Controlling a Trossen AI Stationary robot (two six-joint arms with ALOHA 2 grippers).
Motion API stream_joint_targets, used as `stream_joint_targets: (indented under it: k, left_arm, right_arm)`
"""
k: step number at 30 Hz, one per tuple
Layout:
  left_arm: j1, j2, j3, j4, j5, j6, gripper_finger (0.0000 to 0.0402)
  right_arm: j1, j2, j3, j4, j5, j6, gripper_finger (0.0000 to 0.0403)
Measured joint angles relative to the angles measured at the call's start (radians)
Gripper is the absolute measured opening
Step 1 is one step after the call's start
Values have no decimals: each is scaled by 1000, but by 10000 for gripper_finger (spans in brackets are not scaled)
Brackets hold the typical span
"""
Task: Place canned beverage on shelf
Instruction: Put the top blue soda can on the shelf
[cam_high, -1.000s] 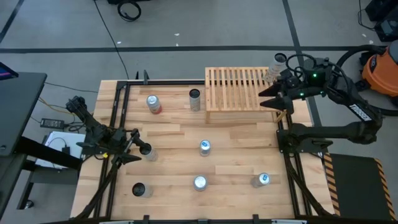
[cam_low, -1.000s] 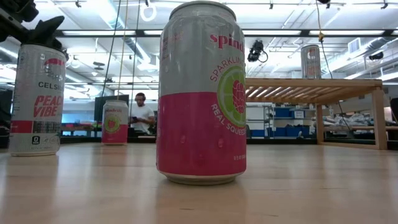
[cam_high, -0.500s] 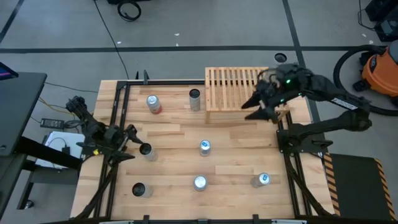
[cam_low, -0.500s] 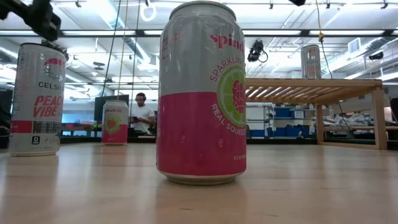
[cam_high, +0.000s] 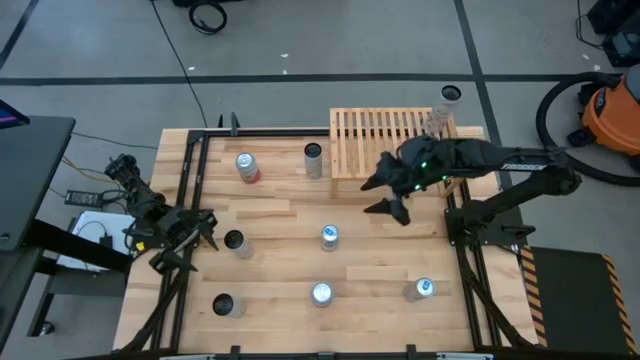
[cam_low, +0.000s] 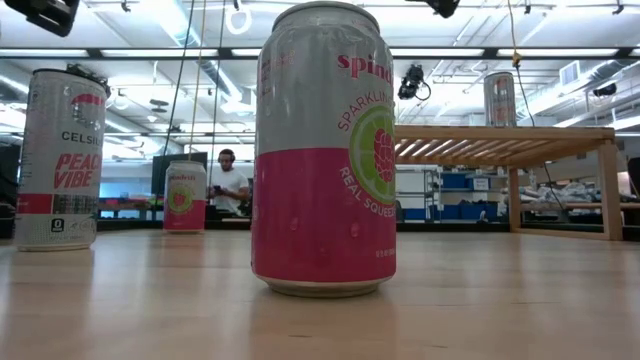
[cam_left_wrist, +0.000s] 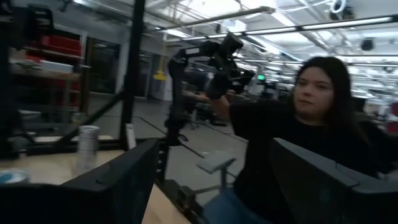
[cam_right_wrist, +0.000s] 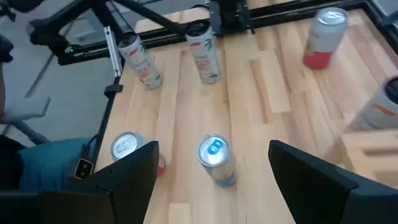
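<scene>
Now the right gripper (cam_high: 385, 195), jaws wide and empty, has swung off the light-wood slatted shelf (cam_high: 380, 142) toward centre-frame cans, one tall silver can (cam_high: 447, 108) already shelved.

- The right gripper (cam_high: 385, 196) has been swung off the shelf's (cam_high: 380, 140) right end, where one can (cam_high: 448, 101) was left, to the table before the shelf, jaws apart.
- The left gripper (cam_high: 190, 240) has been drawn back from the dark-topped can (cam_high: 235, 242), empty.

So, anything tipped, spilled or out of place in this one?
Nothing stands out. Every can in view stands upright, one already on the shelf's far right corner. No spill shows on the table. Both grippers are open and empty.
</scene>
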Motion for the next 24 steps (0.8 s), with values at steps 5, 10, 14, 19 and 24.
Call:
stream_joint_targets:
  k: [5,10,14,19,24]
  left_arm:
    - [0,0,0,-1,6,-20,316]
    - [0,0,6,13,78,3,316]
    - [0,0,61,-47,200,7,316]
    - [0,8,142,-97,351,-16,316]
    - [0,112,224,-146,256,-20,316]
  right_arm:
    - [51,72,0,42,48,-34,312]
    - [97,137,0,41,149,-52,312]
    - [121,173,0,50,203,-45,312]
    - [147,208,0,83,233,0,312]
    - [168,234,0,132,272,34,312]
